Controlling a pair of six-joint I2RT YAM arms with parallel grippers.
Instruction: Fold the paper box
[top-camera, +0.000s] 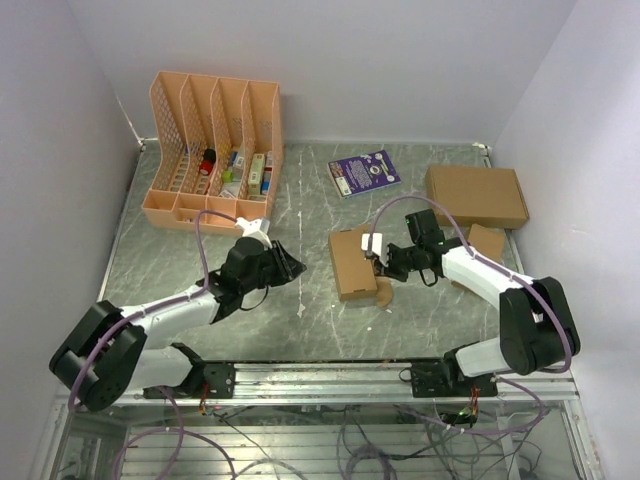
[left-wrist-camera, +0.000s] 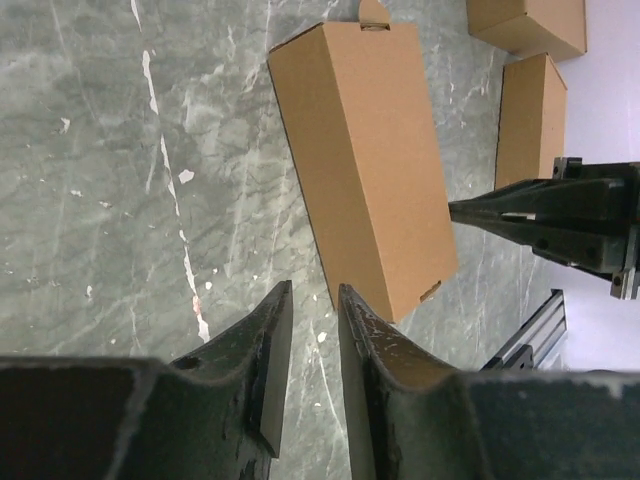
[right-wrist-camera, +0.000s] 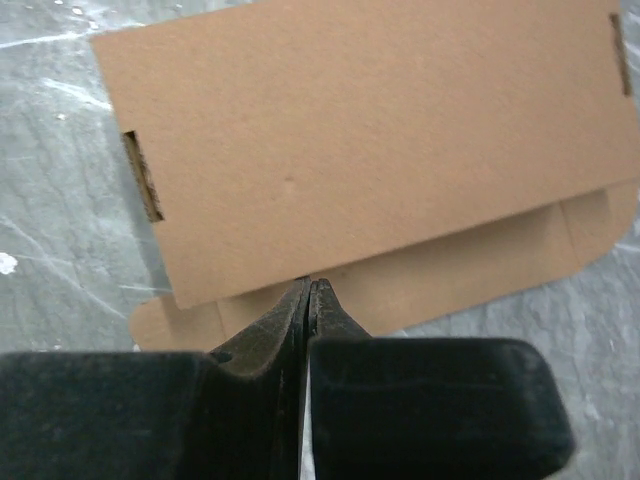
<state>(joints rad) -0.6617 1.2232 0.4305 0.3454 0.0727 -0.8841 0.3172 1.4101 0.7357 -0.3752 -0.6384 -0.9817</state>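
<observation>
The paper box (top-camera: 352, 262) is a slim brown carton lying flat mid-table, with a rounded tab (top-camera: 383, 292) sticking out at its near end. My right gripper (top-camera: 378, 263) is shut with its tips at the box's right edge. In the right wrist view the closed tips (right-wrist-camera: 311, 283) meet where the box's top panel (right-wrist-camera: 370, 130) overhangs a flat flap (right-wrist-camera: 480, 270), and nothing shows between them. My left gripper (top-camera: 298, 268) hovers left of the box. Its jaws stand a narrow gap apart (left-wrist-camera: 313, 290) over bare table, short of the box (left-wrist-camera: 365, 150).
A pink file organizer (top-camera: 213, 150) with small items stands at the back left. A purple book (top-camera: 364, 172) lies behind the box. A large cardboard box (top-camera: 476, 194) and a second small carton (top-camera: 486, 243) sit at the right. A metal rail (top-camera: 330, 375) runs along the near edge.
</observation>
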